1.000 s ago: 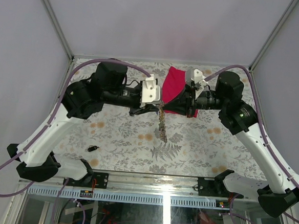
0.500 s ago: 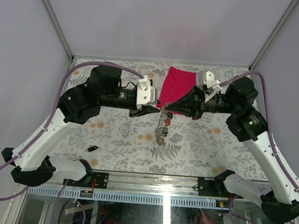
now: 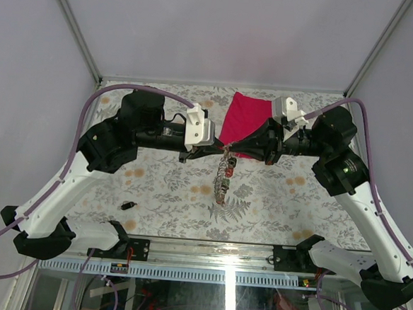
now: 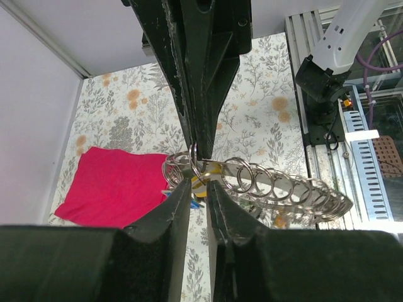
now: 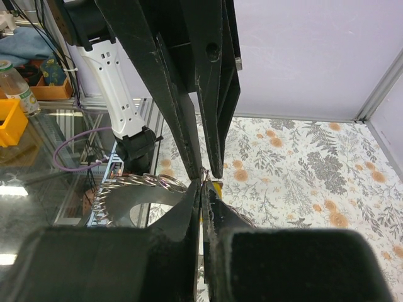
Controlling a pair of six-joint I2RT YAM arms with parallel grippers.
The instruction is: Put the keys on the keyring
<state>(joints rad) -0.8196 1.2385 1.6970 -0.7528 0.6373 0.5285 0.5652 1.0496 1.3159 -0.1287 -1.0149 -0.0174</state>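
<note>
The keyring [image 3: 223,176], a grey metal band strung with many small split rings, hangs in the air between my two grippers above the table's middle. In the left wrist view it [image 4: 286,187] trails to the right. In the right wrist view its flat band [image 5: 123,204] shows at the left. Yellow and blue key heads [image 4: 203,184] hang under its top rings. My left gripper [image 3: 217,151] [image 4: 198,184] is closed to a narrow gap on a top ring. My right gripper [image 3: 231,149] [image 5: 201,182] is shut on the same end from the opposite side. A tiny black key [image 3: 126,205] lies on the table at the front left.
A red folded cloth [image 3: 246,115] lies at the back centre, partly under the right gripper; it also shows in the left wrist view [image 4: 116,185]. The floral table cover [image 3: 169,188] runs to the metal rail [image 3: 207,249] at the near edge.
The right arm drew back to the right and the grippers rose a little with the keyring. The left gripper stayed close to the right gripper. The hanging rings swung slightly.
</note>
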